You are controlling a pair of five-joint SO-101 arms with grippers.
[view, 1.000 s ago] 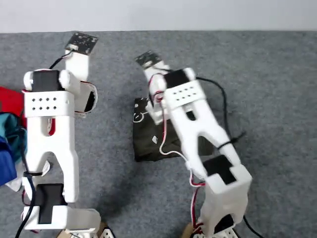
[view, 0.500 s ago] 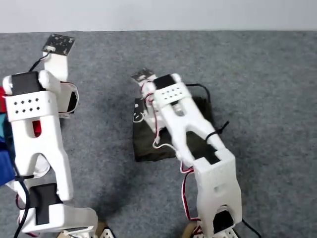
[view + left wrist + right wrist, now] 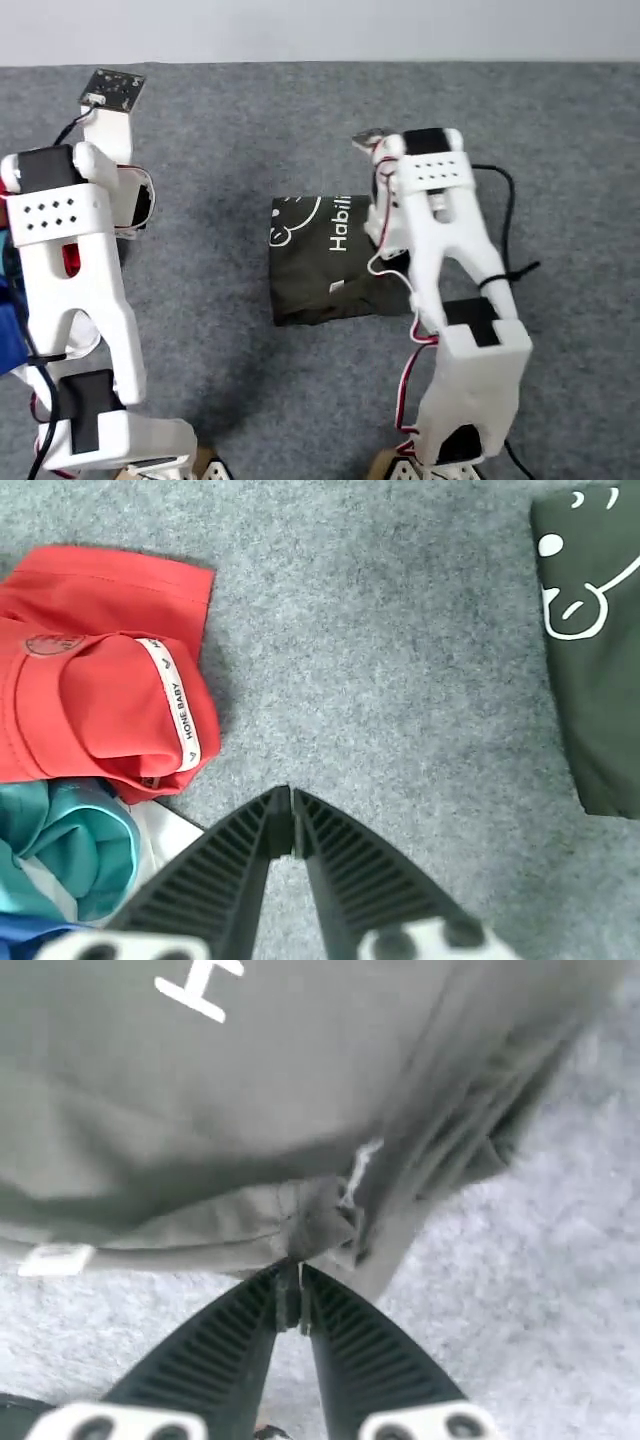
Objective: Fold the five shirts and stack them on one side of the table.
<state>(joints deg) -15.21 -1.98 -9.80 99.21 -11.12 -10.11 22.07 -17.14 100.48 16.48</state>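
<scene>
The dark shirt [image 3: 315,270] lies folded flat on the grey tabletop [image 3: 200,130] in the high view, partly under the right arm [image 3: 445,230] and well apart from the left arm [image 3: 75,240]. Its longer side seems to run from arm to arm, though the right arm hides one end, and its line of white lettering [image 3: 338,225] runs away from the arm bases. In the left wrist view the left hand [image 3: 291,800] is pressed shut on nothing, with a red shirt [image 3: 100,690] and a teal shirt [image 3: 60,850] crumpled just beside its fingertips and the dark shirt farther off on the other side. In the right wrist view the right hand [image 3: 292,1272] is closed, a small pucker of the dark shirt's edge apparently nipped at its tips. Such a slight hold on one layer could, if pulled, peel the fold open or drag the packet askew.
</scene>
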